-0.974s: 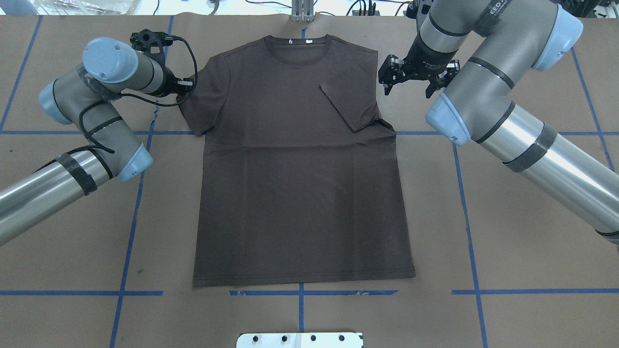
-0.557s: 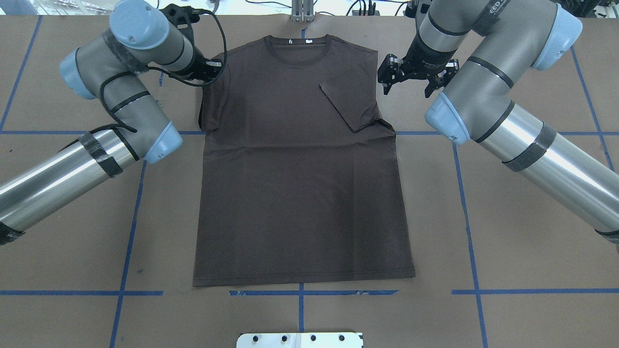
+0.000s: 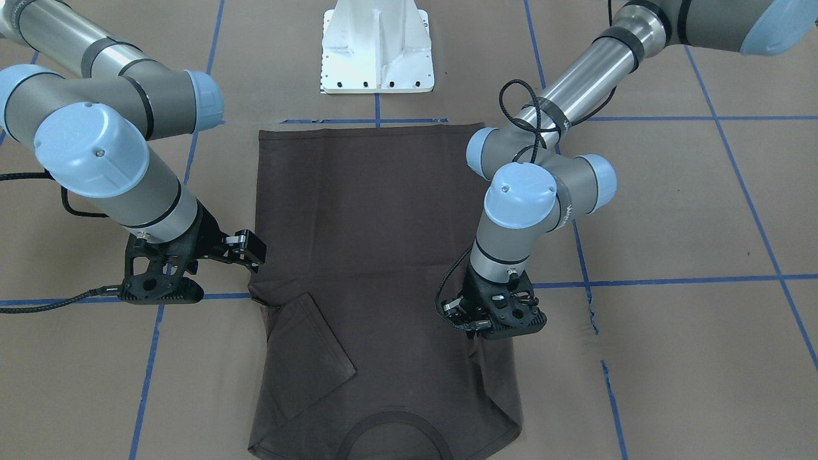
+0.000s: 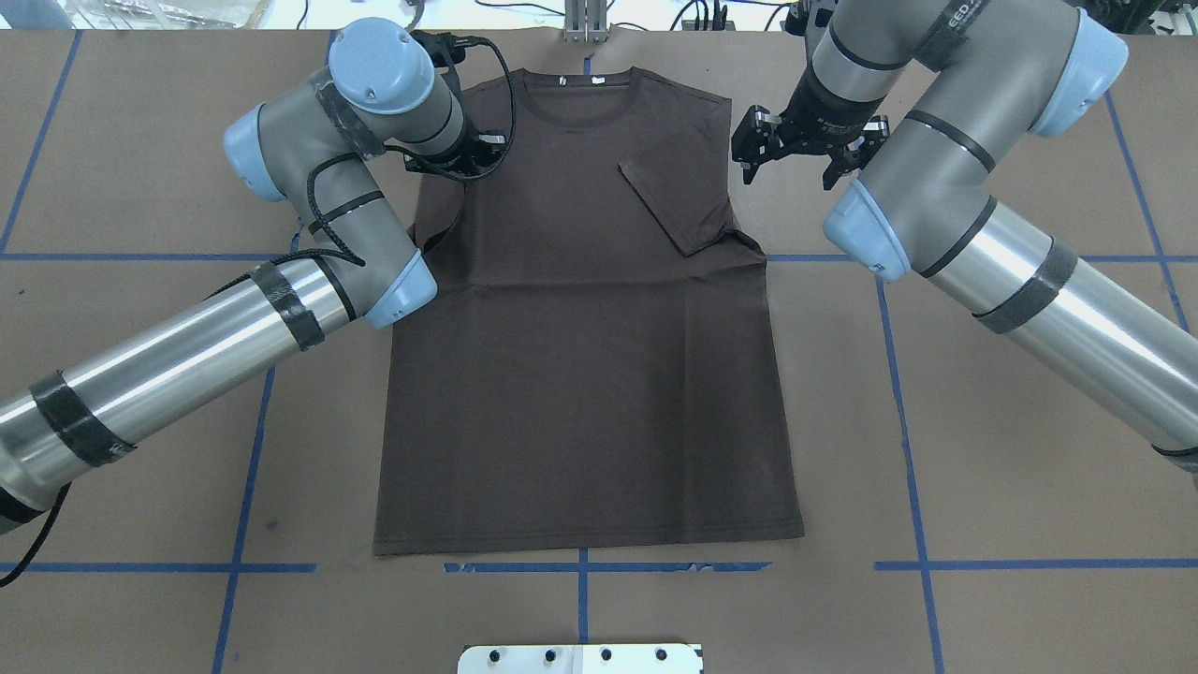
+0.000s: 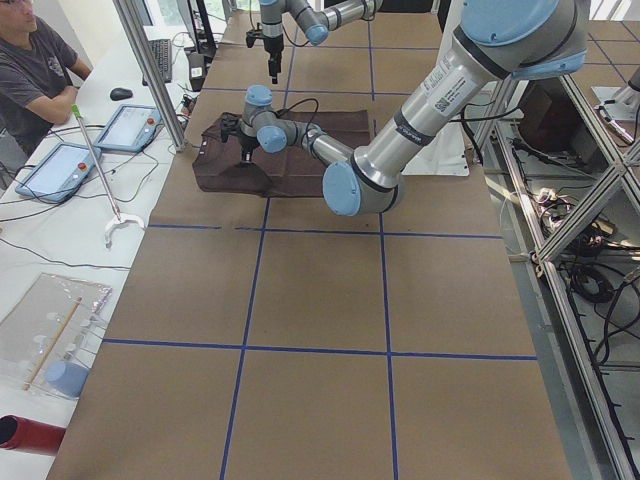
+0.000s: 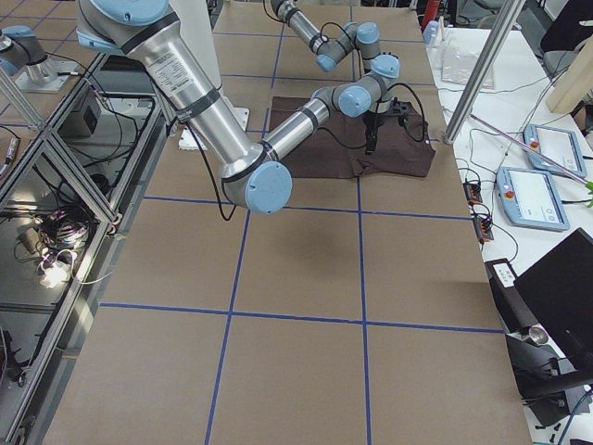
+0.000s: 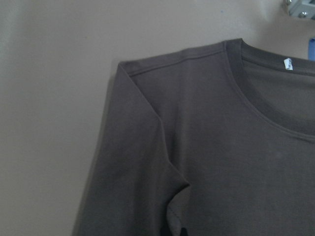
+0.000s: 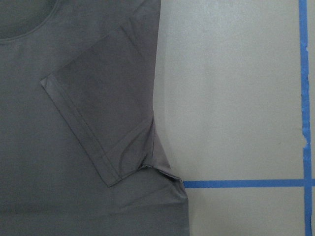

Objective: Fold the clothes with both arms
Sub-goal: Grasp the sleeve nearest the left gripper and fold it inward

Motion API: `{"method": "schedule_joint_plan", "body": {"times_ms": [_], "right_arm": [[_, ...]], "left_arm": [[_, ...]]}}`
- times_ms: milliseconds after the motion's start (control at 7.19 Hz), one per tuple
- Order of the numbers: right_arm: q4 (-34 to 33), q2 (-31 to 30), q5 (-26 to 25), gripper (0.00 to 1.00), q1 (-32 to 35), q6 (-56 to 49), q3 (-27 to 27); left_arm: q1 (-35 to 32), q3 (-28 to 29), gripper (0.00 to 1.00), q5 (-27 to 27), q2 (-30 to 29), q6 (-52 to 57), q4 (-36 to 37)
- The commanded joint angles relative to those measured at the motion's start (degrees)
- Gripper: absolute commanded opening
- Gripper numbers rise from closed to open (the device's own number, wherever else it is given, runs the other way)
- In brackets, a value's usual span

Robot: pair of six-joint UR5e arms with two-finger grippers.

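The dark brown T-shirt (image 4: pixel 580 374) lies flat on the brown table, collar (image 4: pixel 580 94) at the far edge, with a tiny white neck label (image 7: pixel 288 64). Its right sleeve (image 4: pixel 679 201) lies folded in on the chest and also shows in the right wrist view (image 8: pixel 103 108). My left gripper (image 4: pixel 463 164) is shut on the left sleeve and holds it just above the shirt's left shoulder; the cloth hangs in a fold under it (image 3: pixel 492 364). My right gripper (image 4: pixel 789 176) is open and empty, beside the shirt's right shoulder edge.
The white pedestal base (image 3: pixel 377 51) stands at the near edge behind the hem. Blue tape lines (image 4: pixel 898 374) cross the table. A metal post (image 4: pixel 585 23) stands past the collar. An operator (image 5: pixel 35 60) sits by tablets beyond the far edge.
My left arm has swung right from beside the shirt to over its shoulder, drawing the left sleeve inward off the table. The right arm has not moved.
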Motion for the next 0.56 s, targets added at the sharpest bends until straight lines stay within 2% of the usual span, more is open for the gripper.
{"method": "schedule_joint_plan", "body": {"times_ms": [0, 417], "right_arm": [[0.0, 0.1, 0.0, 1.0, 0.0, 0.1, 0.1], [0.0, 0.2, 0.0, 1.0, 0.0, 0.1, 0.1]], "left_arm": [[0.7, 4.0, 0.0, 0.2, -1.9, -1.7, -4.0], [0.8, 4.2, 0.0, 0.2, -2.3, -1.9, -4.6]]}}
